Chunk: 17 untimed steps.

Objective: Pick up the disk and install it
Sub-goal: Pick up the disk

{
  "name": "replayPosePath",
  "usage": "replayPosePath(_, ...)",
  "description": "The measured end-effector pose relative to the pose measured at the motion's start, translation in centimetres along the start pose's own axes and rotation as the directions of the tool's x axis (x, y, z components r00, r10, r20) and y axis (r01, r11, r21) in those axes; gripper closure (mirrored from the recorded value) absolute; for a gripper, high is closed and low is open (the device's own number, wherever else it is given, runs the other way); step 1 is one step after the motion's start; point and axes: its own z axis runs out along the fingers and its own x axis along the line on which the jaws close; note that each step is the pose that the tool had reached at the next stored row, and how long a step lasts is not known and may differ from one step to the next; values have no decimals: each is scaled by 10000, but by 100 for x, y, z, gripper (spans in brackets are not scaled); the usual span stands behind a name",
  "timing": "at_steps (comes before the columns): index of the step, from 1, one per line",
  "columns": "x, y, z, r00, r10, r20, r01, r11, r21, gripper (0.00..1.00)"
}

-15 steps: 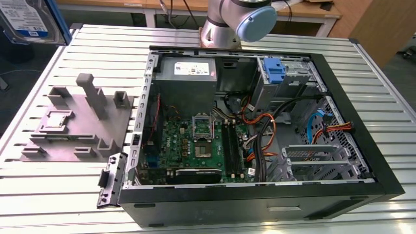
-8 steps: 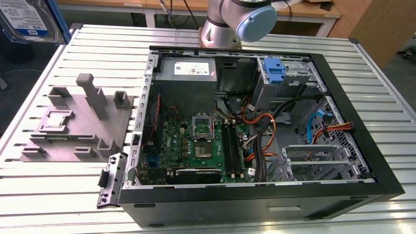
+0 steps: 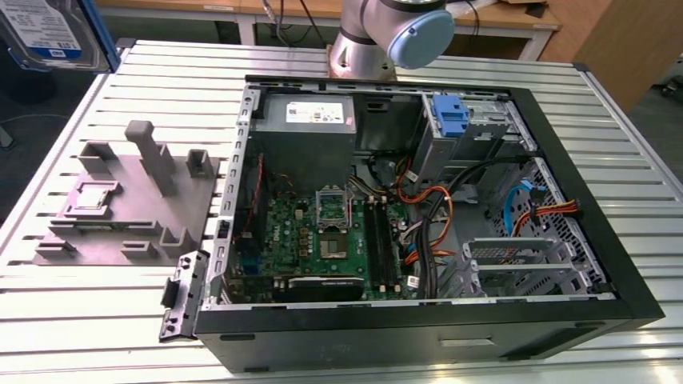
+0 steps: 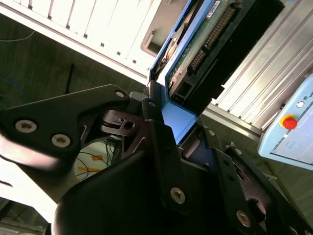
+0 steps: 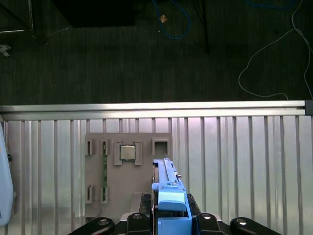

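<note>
The disk (image 3: 48, 32) hangs in the air at the exterior view's upper left, above the table's far corner, with its white label and blue band facing the camera. It is cut off by the picture's edge. In the first wrist view the disk (image 5: 167, 188) stands edge-on, its blue rail running out from between the black fingers. My gripper (image 5: 168, 218) is shut on it. In the second wrist view the disk (image 4: 210, 39) shows its green circuit board side, and the gripper (image 4: 178, 122) clamps its blue end.
An open computer case (image 3: 427, 324) lies on the slatted metal table (image 3: 597, 104), holding a motherboard, a grey power supply (image 3: 309, 116) and a blue latch (image 3: 453, 120) at a drive bay. A grey fixture (image 3: 128, 200) stands at the exterior view's left. Below the disk, this fixture (image 5: 128, 196) holds a chip (image 5: 128, 152).
</note>
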Motion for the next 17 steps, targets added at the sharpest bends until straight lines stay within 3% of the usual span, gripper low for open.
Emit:
replayPosePath(15,-1,-37,0,10000,0,0,0,10000,0,63)
replayPosePath(16,-3,-90,-1,10000,0,0,0,10000,0,63)
replayPosePath(17,-3,-90,-1,10000,1,0,-1,10000,1,63)
